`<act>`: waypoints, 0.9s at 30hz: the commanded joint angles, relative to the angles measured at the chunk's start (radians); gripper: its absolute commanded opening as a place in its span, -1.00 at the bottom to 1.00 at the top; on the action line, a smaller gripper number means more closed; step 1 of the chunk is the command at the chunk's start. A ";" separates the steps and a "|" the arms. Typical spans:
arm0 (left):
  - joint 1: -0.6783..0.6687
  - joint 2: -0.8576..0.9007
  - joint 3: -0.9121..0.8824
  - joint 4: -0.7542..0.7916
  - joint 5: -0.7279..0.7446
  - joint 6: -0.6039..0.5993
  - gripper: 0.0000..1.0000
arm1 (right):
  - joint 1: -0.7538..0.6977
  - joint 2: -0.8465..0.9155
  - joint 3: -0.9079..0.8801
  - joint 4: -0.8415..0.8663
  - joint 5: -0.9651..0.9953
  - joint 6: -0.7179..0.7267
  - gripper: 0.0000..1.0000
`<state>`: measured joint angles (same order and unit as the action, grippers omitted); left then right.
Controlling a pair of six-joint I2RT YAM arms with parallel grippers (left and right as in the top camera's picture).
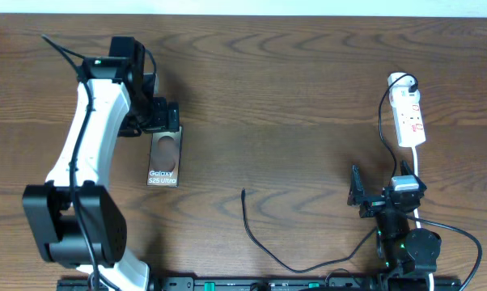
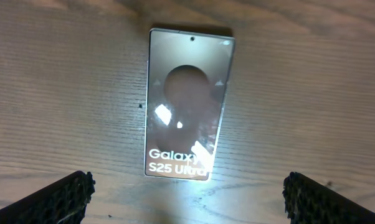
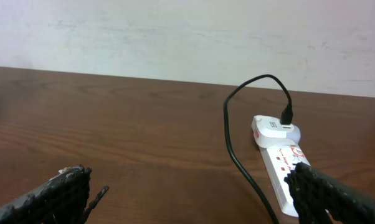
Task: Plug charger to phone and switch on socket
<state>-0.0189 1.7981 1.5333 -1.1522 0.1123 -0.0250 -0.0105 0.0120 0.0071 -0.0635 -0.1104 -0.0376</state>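
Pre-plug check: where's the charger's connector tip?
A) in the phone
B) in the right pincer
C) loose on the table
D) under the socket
C: the charger ends loose on the table, apart from the phone.

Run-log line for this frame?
left jaws: open, over phone | right jaws: open, facing socket | charger: tip loose on table, clear of phone | plug-in: not done

A dark brown wood-grain table (image 1: 292,105) is seen filling the overhead view (the grain runs lengthwise). Behind its far edge a pale, plain wall (image 3: 175,34) is shown, faintly smudged, perhaps scuffed. Even light is cast across it.
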 commanded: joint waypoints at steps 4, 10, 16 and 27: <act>-0.001 0.026 0.007 -0.005 -0.039 0.011 0.99 | 0.005 -0.006 -0.002 -0.004 0.006 -0.012 0.99; -0.001 0.026 -0.046 0.045 -0.039 0.014 0.99 | 0.005 -0.006 -0.002 -0.004 0.006 -0.012 0.98; -0.023 0.025 -0.119 0.110 -0.039 0.031 0.99 | 0.005 -0.006 -0.002 -0.004 0.007 -0.012 0.99; -0.076 0.025 -0.204 0.194 -0.080 0.028 0.99 | 0.005 -0.006 -0.002 -0.004 0.006 -0.012 0.98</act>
<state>-0.1005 1.8236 1.3495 -0.9646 0.0597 -0.0021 -0.0105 0.0120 0.0071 -0.0635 -0.1104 -0.0376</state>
